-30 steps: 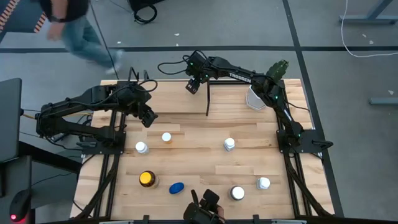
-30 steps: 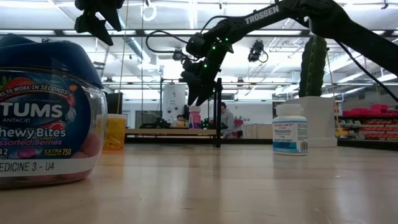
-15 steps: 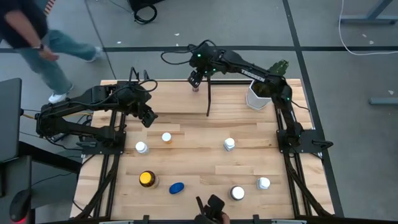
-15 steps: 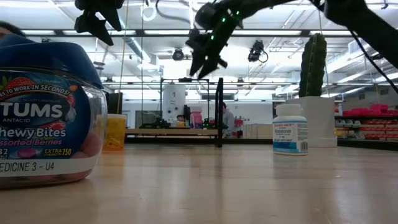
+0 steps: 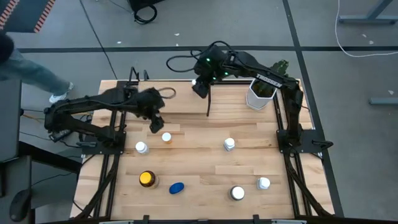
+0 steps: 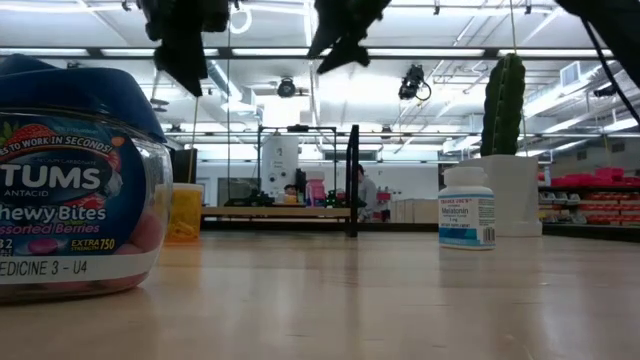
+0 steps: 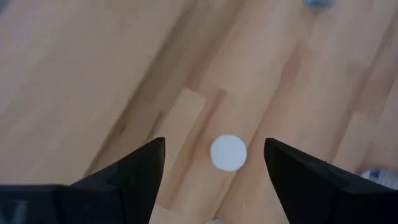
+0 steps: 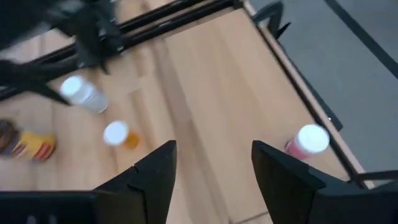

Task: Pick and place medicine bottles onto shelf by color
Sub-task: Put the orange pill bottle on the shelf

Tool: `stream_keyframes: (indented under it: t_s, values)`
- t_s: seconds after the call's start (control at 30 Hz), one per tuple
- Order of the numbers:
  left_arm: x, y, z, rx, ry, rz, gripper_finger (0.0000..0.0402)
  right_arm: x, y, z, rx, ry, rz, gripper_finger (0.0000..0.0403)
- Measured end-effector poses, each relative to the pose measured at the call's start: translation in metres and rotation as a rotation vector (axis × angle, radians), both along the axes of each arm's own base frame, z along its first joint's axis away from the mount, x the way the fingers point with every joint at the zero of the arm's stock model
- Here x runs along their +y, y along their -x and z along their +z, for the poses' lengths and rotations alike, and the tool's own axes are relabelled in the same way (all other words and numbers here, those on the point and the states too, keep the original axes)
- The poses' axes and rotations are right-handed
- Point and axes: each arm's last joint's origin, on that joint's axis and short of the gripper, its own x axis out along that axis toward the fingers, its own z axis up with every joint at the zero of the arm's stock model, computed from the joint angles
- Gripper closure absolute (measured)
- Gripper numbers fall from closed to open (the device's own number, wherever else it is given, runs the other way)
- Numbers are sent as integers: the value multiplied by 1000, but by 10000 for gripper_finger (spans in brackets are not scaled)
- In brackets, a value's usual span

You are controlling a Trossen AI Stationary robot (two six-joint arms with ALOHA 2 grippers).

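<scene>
Your left hand (image 5: 155, 126) hangs open above the desk (image 5: 199, 163) toward its left edge, and the small orange bottle (image 5: 166, 137) with the white cap stands upright just beside it, a touch nearer the front edge. In the left wrist view that white cap (image 7: 228, 152) sits between your two fingers (image 7: 127, 177), so the bottle's long axis runs straight up toward the hand and a plain descent looks like the next move. Your right hand (image 5: 199, 87) is high over the back edge, open and empty, well apart from this bottle, so the left arm is clearly the nearer one. A white-capped bottle (image 5: 142, 147) stands close by; you'll likely want to keep your fingers off it.
</scene>
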Motion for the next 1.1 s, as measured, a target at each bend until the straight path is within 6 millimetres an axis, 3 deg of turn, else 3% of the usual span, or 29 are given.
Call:
stream_keyframes:
  t_s: [0.33,0.5,0.7,0.87,1.0,1.1]
  values:
    - [-10,-25,-29,157,51,-154,41,47,42,43,-28,23,95,188]
    - [-17,-36,-45,242,88,-127,6,63,55,56,-59,34,126,188]
    - [-26,-48,-64,334,117,-101,10,76,63,56,0,20,124,188]
    - [-31,-51,-65,325,66,-146,25,84,64,53,35,-8,121,188]
    - [-34,-40,-64,281,7,-213,35,87,64,53,38,-18,99,188]
    - [-34,-26,-75,254,23,-195,37,87,64,53,34,-50,65,188]
